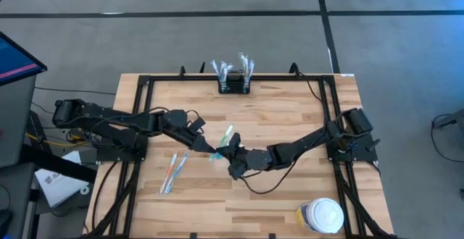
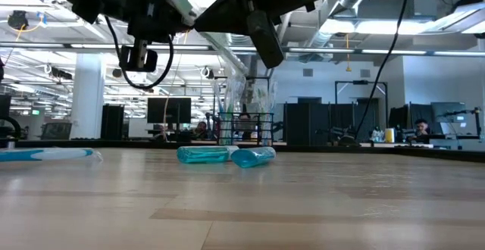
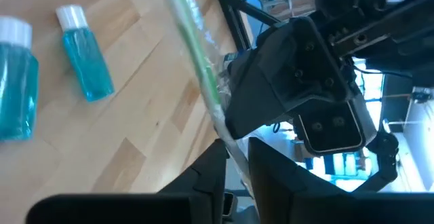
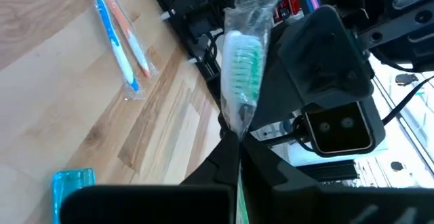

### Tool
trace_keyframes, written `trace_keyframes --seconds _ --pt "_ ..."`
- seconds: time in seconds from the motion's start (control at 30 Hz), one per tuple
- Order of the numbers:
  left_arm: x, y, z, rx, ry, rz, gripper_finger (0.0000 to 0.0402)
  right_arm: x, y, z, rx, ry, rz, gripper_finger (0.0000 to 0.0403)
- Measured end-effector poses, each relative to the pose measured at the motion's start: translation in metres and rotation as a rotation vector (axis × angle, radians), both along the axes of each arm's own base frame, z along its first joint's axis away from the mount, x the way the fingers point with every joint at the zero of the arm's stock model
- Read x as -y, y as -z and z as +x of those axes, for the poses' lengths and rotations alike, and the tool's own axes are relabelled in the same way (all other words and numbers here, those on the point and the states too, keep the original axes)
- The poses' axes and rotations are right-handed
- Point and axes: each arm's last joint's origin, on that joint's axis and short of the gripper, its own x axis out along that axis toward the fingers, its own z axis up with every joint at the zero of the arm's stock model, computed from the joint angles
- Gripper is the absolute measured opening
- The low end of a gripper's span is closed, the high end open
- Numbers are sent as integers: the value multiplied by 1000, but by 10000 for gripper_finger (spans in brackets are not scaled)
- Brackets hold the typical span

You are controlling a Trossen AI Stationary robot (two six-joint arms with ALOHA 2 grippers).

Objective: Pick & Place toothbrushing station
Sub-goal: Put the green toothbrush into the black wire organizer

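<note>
A green toothbrush in a clear wrapper [image 1: 229, 135] hangs over the middle of the table between my two grippers. My right gripper [image 4: 234, 139] is shut on it. My left gripper [image 3: 237, 159] stands open, its fingers on either side of the wrapper's end; whether they touch it I cannot tell. The toothbrushing station, a small black holder [image 1: 234, 86], stands at the table's far edge with wrapped brushes upright in it. Two small blue bottles [image 2: 204, 154] [image 2: 254, 157] lie on the table under the grippers. My right gripper pinches the wrapped toothbrush between its two fingers just below the green bristle head [image 4: 236, 125]. The head and the wrapper's loose end stick out beyond the fingertips. The fingers come in nearly level from the table's right. The toothbrush is lifted clear of the table.
A blue and an orange toothbrush [image 1: 172, 172] lie side by side at the near left. A round jar with a white lid and yellow label [image 1: 320, 216] stands at the near right corner. A black frame rail [image 1: 138, 123] runs round the table.
</note>
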Motion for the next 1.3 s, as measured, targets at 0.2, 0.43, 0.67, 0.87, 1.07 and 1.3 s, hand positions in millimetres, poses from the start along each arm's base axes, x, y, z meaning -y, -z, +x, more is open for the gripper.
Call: trace_keyframes --seconds 0.2,0.43,0.67,0.87,1.07,1.3 --pt "-12 -13 -7 99 -16 101 71 2 -9 -1 36 14 61 1" --pt "-26 -33 -20 219 -55 224 70 6 -19 -7 19 -49 200 1" --pt "-28 -42 -27 285 -65 357 69 23 -26 -7 48 18 284 1" --pt "-28 -42 -27 303 -45 433 68 58 -39 -20 106 54 458 0" --pt "-28 -42 -27 313 -50 530 67 94 -42 -35 187 145 566 0" --pt "-30 -41 -26 309 -81 623 67 130 -38 -43 304 200 634 0"
